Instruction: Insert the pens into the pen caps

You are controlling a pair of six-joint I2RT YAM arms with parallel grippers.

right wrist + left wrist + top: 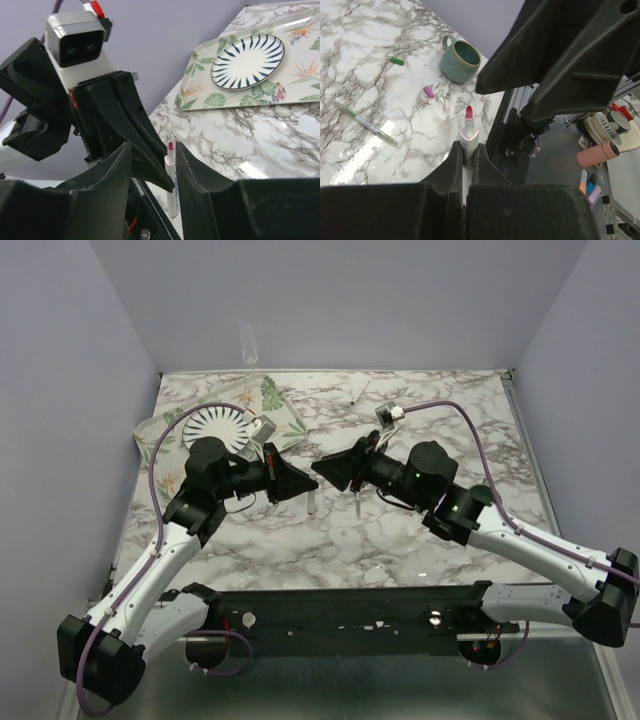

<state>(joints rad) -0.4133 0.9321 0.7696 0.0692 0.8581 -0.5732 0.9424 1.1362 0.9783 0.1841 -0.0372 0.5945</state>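
My left gripper [467,148] is shut on a white pen [469,134] with a bare pink-red tip, held above the table. In the top view the left gripper [300,484] faces my right gripper [325,469] tip to tip, with the pen [311,500] hanging below. In the right wrist view the right gripper [152,146] is open and empty, and the pen [171,180] shows between its fingers. A pink cap [428,91] and a green cap [397,61] lie apart on the marble. A second pen [366,123], with green ends, lies flat at the left.
A teal mug [459,61] stands near the caps and the table edge. A leaf-print tray [288,426] with a striped plate [218,425] sits at the back left. A clear glass [248,344] stands at the back wall, and a thin stick [360,392] lies nearby.
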